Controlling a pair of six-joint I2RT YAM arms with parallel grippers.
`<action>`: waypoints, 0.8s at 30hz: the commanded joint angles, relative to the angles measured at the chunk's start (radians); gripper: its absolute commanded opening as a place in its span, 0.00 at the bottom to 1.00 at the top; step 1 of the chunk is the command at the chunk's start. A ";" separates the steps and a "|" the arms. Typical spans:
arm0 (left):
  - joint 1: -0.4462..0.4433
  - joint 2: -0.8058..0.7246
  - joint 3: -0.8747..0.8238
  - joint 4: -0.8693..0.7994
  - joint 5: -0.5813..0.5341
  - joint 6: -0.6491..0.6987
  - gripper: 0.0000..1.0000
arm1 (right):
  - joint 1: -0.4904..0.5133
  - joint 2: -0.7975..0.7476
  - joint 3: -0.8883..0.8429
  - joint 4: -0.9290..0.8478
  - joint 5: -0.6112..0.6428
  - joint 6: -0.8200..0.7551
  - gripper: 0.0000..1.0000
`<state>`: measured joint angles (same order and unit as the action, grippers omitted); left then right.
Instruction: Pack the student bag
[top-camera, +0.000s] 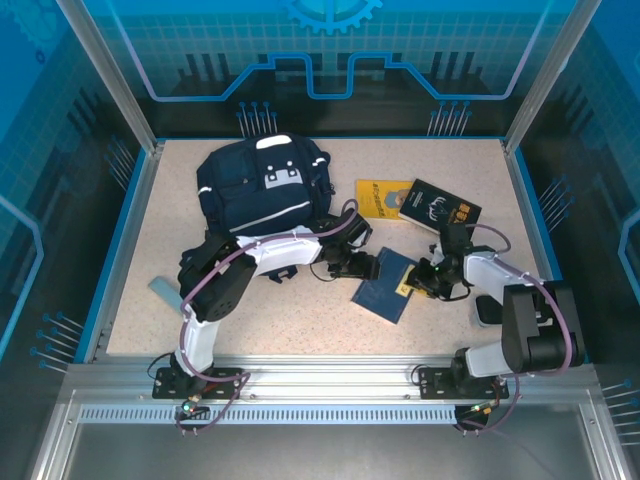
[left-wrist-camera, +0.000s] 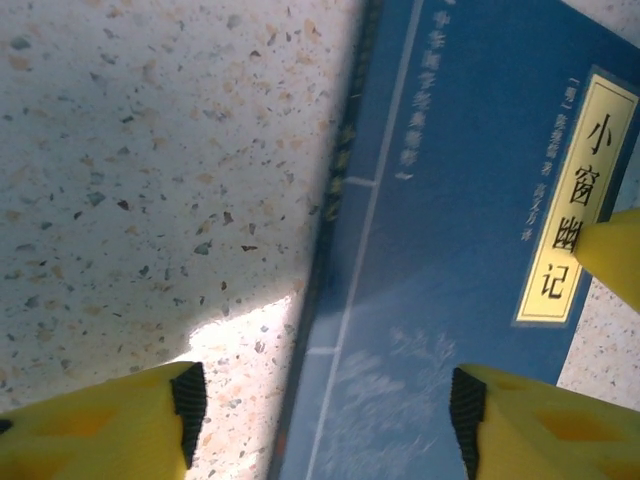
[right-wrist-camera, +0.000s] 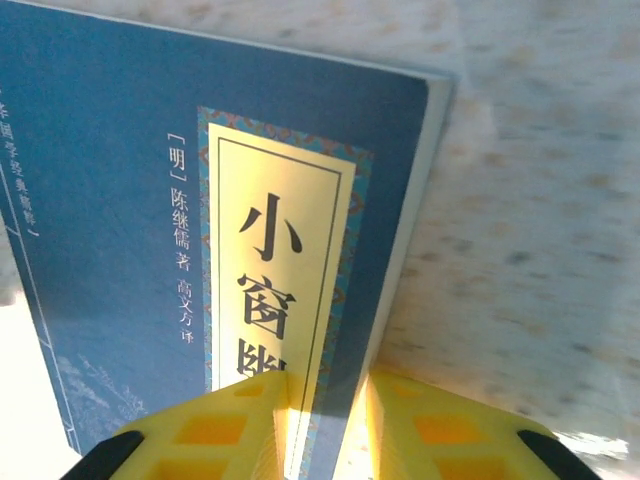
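Navy student bag (top-camera: 255, 185), flat, far left.

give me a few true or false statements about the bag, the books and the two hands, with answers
1. The student bag lies at the far left of the table, apart from the books. True.
2. The blue book is already inside the bag. False: it lies on the table between the left hand and the right hand.
3. The left hand's fingers stand wide apart, straddling the blue book's spine edge. True.
4. The yellow book and the black book are stacked on the blue book. False: they lie next to each other farther back, right of the bag.
5. The blue book's cover bears a pale yellow title label. True.
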<state>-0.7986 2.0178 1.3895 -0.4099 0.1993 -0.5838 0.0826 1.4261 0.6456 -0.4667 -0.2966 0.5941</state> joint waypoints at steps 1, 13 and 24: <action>-0.004 0.042 0.045 -0.045 -0.001 0.009 0.62 | 0.038 0.046 0.044 0.062 -0.124 0.003 0.27; -0.021 0.139 0.100 -0.154 -0.136 0.033 0.47 | 0.071 0.078 0.103 -0.080 0.023 -0.007 0.36; -0.036 0.179 0.114 -0.214 -0.196 0.035 0.41 | 0.157 0.120 0.138 -0.089 0.048 0.033 0.39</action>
<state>-0.8280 2.1201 1.5177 -0.5571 0.0536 -0.5694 0.2092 1.5265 0.7540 -0.5251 -0.2413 0.6079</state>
